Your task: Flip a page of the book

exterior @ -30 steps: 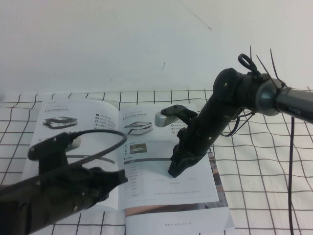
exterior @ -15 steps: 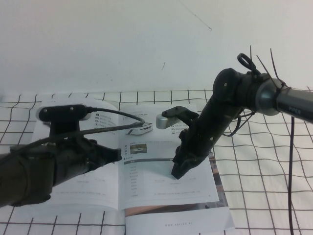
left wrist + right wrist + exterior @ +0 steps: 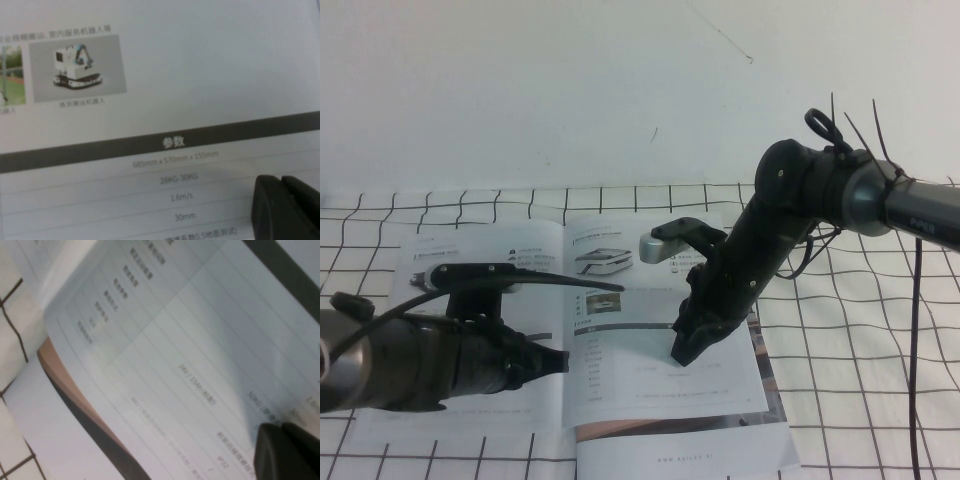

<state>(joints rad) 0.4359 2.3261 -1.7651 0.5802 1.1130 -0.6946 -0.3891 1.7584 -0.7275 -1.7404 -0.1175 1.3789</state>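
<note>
The book [image 3: 620,385] lies open on the checked cloth. My right gripper [image 3: 682,352] is shut, and its tip presses down on the right-hand page [image 3: 650,380] just below the grey table header. In the right wrist view the right gripper [image 3: 281,427] rests on the table lines of the page [image 3: 165,340]. My left gripper [image 3: 563,360] is shut and lies low over the left page, beside the spine. The left wrist view shows the left gripper [image 3: 281,178] with nothing between its fingers, just above a printed page with a grey header band [image 3: 172,141].
A plain white sheet [image 3: 690,458] with a brownish strip [image 3: 670,425] sticks out from under the book's near edge. The checked cloth [image 3: 860,400] stretches to the right. The left arm's cable [image 3: 520,283] arches over the left page.
The left arm swung out over the left page and came down, lying lower now. The right arm has not moved.
</note>
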